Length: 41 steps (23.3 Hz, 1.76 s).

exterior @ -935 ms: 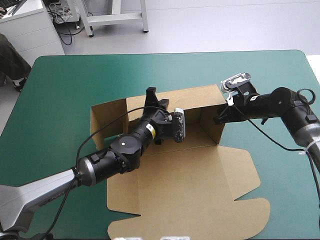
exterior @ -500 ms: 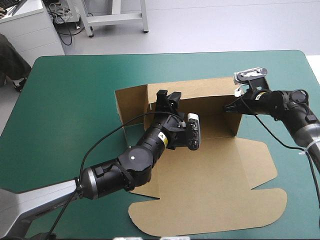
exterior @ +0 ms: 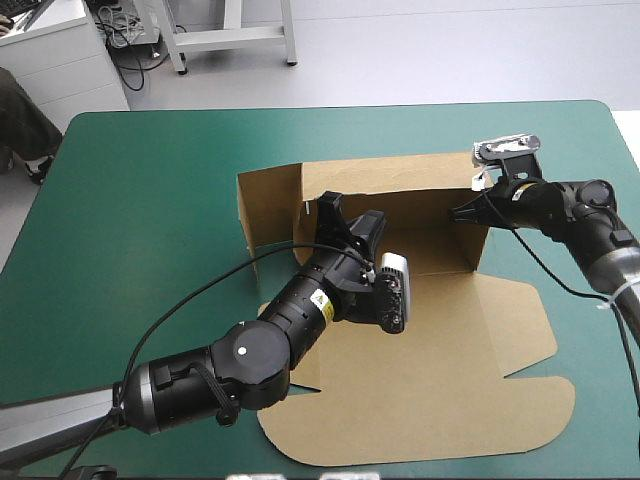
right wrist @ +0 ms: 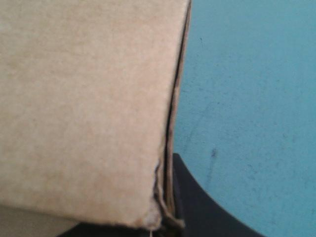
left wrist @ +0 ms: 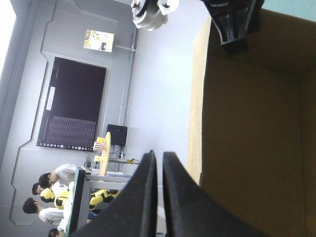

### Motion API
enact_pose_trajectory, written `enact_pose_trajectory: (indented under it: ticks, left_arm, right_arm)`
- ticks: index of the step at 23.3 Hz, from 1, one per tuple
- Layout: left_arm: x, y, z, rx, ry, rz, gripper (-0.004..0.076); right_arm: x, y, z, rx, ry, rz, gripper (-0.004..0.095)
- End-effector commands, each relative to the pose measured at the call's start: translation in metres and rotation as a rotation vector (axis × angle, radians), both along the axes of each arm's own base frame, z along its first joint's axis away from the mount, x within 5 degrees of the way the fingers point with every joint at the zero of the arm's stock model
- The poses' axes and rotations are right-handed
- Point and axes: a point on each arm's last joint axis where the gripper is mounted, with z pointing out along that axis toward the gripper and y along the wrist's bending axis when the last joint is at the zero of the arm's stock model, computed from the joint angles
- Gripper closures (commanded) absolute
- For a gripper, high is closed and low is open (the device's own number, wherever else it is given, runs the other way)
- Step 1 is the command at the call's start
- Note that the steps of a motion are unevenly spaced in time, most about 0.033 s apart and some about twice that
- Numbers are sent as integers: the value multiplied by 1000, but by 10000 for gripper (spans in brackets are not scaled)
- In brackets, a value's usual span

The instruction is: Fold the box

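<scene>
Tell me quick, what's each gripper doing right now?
Left gripper: closed, nothing between its fingers, beside the raised wall.
Right gripper: closed on the box, at its raised wall's edge.

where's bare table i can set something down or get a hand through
Free: the teal-green cover between the box and the table's left and far edges. Crowded: the middle, with the left gripper and right gripper at the box's raised walls.
</scene>
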Motion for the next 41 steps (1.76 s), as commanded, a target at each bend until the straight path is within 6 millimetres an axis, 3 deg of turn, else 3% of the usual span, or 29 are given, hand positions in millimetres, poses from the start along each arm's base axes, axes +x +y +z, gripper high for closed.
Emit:
enact_pose_trajectory:
  ticks: [1,4,6,9,12,15,21,28,31,36,41]
  left_arm:
    - [-4,8,28,-55,-61,-3,730]
    - [-6,9,41,-104,19,-3,730]
    - [-2,13,60,-185,146,3,730]
    - [15,36,97,-299,348,59,730]
    - [43,80,129,-452,508,210,730]
    - [73,129,141,-615,619,378,730]
    - [101,187,131,-723,709,617,730]
    - [116,243,110,-808,792,845,730]
    - [121,253,94,-814,833,897,730]
    - [125,254,64,-805,846,901,733]
    - [118,255,58,-805,821,891,733]
  right_arm:
    - [-2,-3,25,7,-129,-10,926]
    - [-2,-3,25,3,-130,-6,926]
    - [-2,-3,25,-4,-131,-5,926]
    - [-2,-3,25,-4,-131,-5,926]
    - [-2,-3,25,-4,-129,-5,926]
    - [-2,-3,25,-6,-119,-5,926]
    - [-3,-3,23,-9,-98,-3,926]
    - [-8,-3,23,-16,-67,3,926]
    - [-13,-4,27,-18,-50,6,926]
    - [-24,-4,43,-27,34,23,926]
    - [-25,-3,61,-36,128,52,926]
